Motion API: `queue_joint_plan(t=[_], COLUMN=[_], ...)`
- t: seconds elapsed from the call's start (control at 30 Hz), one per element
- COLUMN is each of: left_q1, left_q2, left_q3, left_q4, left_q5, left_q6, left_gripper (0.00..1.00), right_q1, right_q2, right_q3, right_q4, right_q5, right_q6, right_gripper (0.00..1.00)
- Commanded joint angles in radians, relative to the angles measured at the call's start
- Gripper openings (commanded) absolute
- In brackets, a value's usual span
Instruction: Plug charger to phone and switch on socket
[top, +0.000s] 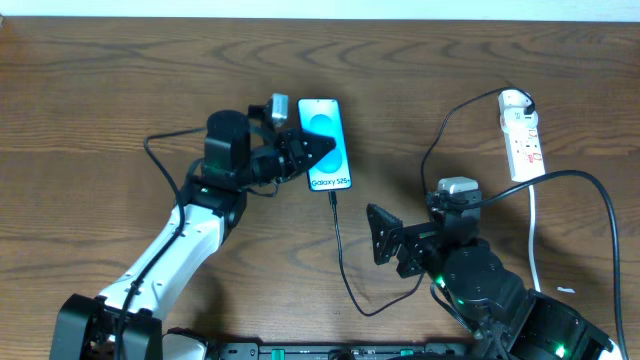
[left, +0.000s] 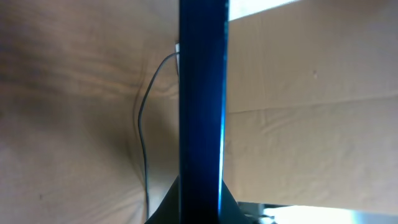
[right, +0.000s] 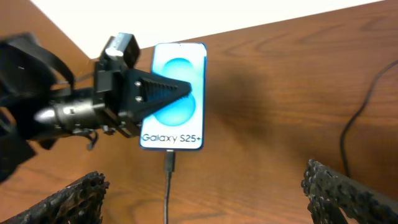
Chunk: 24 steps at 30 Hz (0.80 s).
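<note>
The phone is held up over the table's middle back, its cyan-and-white "Galaxy S25+" screen up; it also shows in the right wrist view. My left gripper is shut on the phone's left edge. In the left wrist view the phone stands edge-on between the jaws. The charger's small tip sits in the phone's bottom port. Its black cable loops down, then up to a black plug in the socket at the back right. My right gripper is open and empty, a short way in front of the phone.
The socket's white cord runs toward the front right edge. A separate black cable curves beside the right arm. Another thin dark cable loops beside the left arm. A pale wall borders the table's far edge.
</note>
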<state>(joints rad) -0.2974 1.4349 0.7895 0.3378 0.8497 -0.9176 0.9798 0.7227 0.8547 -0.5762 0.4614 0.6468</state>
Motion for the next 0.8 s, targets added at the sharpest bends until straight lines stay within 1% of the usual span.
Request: queue_joint_plan(t=[0.0, 0.13, 0.3, 0.5, 0.77], left_q1=[-0.004, -0.010, -0.010, -0.010, -0.009], left_q2=[0.000, 0.042, 0.139, 0.257, 0.347], left_q3=[0.062, 0.062, 0.067, 0.095, 0.097], left_q4=[-0.017, -0.031, -0.031, -0.030, -0.031], left_q5=[-0.032, -0.029, -0.021, 0.049, 0.066], left_q6=[0.155, 0.158, 0.163, 0.211, 0.227], left_gripper=[0.08, 0.07, 0.07, 0.07, 0.07], right_q1=[0.001, 0.001, 0.001, 0.001, 0.001], right_q2=[-0.003, -0.003, -0.003, -0.003, 0.003], right_q3=[0.017, 0.017, 0.017, 0.017, 0.017], right_q4=[-0.005, -0.021, -0.049, -0.049, -0.047], right_q5=[0.071, 0.087, 0.135, 0.159, 0.166], right_q6=[0.003, 0.003, 0.003, 0.003, 0.003], right_gripper=[0.99, 0.99, 0.99, 0.99, 0.99])
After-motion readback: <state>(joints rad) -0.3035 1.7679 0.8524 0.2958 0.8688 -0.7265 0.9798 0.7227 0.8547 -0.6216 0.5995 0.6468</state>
